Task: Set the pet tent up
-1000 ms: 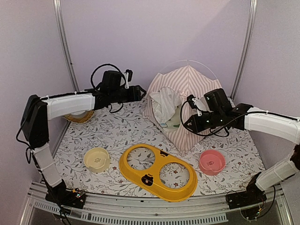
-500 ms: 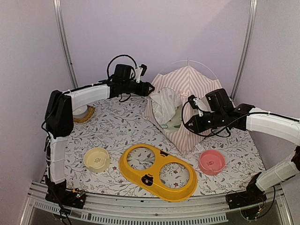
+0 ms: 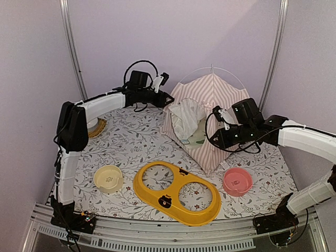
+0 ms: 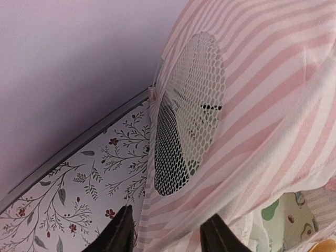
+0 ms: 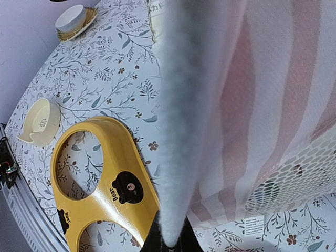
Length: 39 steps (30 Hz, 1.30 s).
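Both hands are at the pet tent. It stands at the back of the counter, a bit right of the middle, with its door facing me. I see my left hand at the tent's back left side, just under the round mesh window. Its two fingers stand apart, with striped cloth between them. I see my right hand at the tent's front right side. It is pinched tight on a fold of the tent cloth, and the fold rises up from between its fingers.

Inside the tent lies a cushion with green shapes printed on it.

A yellow holder lies flat at the front. It has two big round holes, and the flowery counter shows through both. A cream bowl sits to its left, with a small picture on its bottom. A pink bowl sits to its right, near the tent's front corner. A white bowl sits on a brown round mat far back on the left.

On the holder I can read "Bear" beside a black bear face. A white tag on the tent has tiny print that I cannot read.
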### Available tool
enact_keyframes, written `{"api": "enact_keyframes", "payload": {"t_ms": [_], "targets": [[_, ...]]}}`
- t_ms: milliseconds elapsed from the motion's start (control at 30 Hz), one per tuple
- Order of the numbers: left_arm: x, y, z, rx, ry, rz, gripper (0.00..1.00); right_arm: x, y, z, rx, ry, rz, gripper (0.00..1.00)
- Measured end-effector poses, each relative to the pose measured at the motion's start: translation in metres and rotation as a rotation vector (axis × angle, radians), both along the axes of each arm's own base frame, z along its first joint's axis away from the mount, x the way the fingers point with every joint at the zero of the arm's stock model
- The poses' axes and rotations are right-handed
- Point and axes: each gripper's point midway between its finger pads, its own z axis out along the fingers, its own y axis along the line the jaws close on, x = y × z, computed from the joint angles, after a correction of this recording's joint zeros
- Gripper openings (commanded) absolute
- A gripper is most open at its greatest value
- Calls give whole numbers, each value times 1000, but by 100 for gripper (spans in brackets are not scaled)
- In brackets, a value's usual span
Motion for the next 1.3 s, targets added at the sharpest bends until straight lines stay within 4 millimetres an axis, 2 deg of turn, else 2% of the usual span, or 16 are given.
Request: {"api": "enact_keyframes", "payload": {"t_ms": [133,200,333,500,567,667,833,933,1100,1200,1300], "targets": [[-5,-4,-7,10,6,-17,8,3,-2,1,-10,-5,-14,1],[-8,-5,-12,21,6,-20,1,5,-4,2,-15,-10,-25,1],[-20,1,-10,44,-29,-1,0,13,-8,4,-27,-23,-56,4],[-55,24,-7,69,-13,69,0,27,-21,1,-63,-35,-119,10],[-69,34,-2,73,-5,104,0,35,-28,-1,-77,-35,-151,15],[-88,41,5,69,6,144,0,47,-37,-1,-82,-40,-205,33],[-123,30,4,65,45,201,0,65,-51,8,-89,-69,-276,62],[-139,23,-1,47,86,243,0,72,-57,18,-100,-92,-312,75],[-147,20,-4,24,127,280,0,71,-67,36,-92,-130,-367,84],[-150,19,-5,21,141,286,0,64,-74,57,-61,-167,-398,90],[-153,18,-7,21,154,289,0,55,-81,78,-28,-206,-428,92]]}}
